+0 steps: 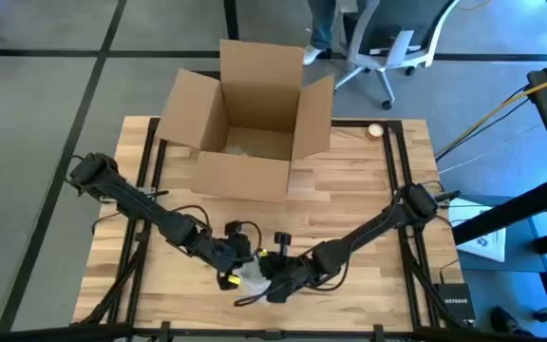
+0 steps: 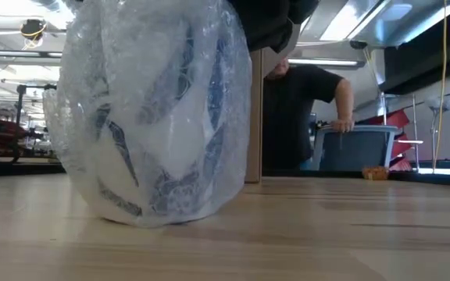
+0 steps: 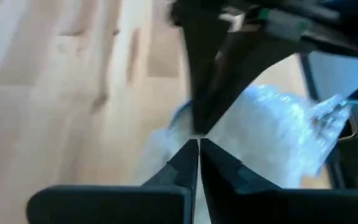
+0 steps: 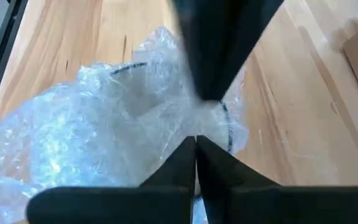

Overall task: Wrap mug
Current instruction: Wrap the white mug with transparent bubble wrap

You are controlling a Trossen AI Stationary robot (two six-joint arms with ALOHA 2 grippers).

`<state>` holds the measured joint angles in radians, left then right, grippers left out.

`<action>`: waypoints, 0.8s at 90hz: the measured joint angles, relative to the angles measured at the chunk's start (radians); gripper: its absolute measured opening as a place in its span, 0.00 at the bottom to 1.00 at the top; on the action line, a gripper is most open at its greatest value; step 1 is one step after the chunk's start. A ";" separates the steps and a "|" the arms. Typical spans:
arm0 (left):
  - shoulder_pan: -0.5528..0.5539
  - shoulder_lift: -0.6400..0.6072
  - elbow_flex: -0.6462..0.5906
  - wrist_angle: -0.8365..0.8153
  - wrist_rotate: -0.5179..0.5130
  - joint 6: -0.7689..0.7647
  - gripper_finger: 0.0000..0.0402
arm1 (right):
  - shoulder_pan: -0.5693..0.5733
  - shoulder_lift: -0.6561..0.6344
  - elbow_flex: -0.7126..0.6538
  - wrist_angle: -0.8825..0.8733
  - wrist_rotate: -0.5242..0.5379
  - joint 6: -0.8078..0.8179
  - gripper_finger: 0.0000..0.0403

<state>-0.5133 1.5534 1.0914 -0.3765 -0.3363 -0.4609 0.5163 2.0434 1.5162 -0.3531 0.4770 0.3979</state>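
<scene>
Mug, white with dark blue markings, sits wrapped in bubble wrap near the front edge of the wooden tabletop, roughly at centre. The low view shows the bundle resting on the wood, wrap covering it from top to base.

Left tool is at the bundle from the left side. Its wrist view shows the two dark fingers pressed together at the tips, with bubble wrap just beyond them; whether any film is caught between them cannot be told.

Right tool is at the bundle from the right side, close to the left one. Its fingers likewise meet at the tips, set against the crumpled wrap; a pinch on the film cannot be confirmed.

Open cardboard box stands at the far side of the tabletop, flaps up, well apart from the bundle. A small round object lies near the far right corner.

Beyond the table: a person in a dark shirt, hand on an office chair.
</scene>
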 joint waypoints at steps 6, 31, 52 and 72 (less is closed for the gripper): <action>-0.005 -0.027 0.000 -0.068 -0.033 -0.023 0.00 | 0.000 0.000 0.000 0.000 0.000 -0.001 0.00; -0.040 -0.077 -0.019 -0.267 -0.120 -0.143 0.00 | 0.000 -0.001 0.000 -0.001 0.000 -0.002 0.00; -0.103 -0.076 -0.159 -0.083 -0.034 -0.234 0.00 | 0.000 -0.002 0.000 -0.002 0.000 -0.003 0.00; -0.124 -0.069 -0.224 0.236 -0.034 -0.165 0.00 | 0.000 -0.002 0.000 -0.002 0.001 -0.004 0.00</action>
<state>-0.6377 1.4839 0.8669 -0.1410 -0.3703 -0.6259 0.5163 2.0415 1.5162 -0.3554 0.4785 0.3943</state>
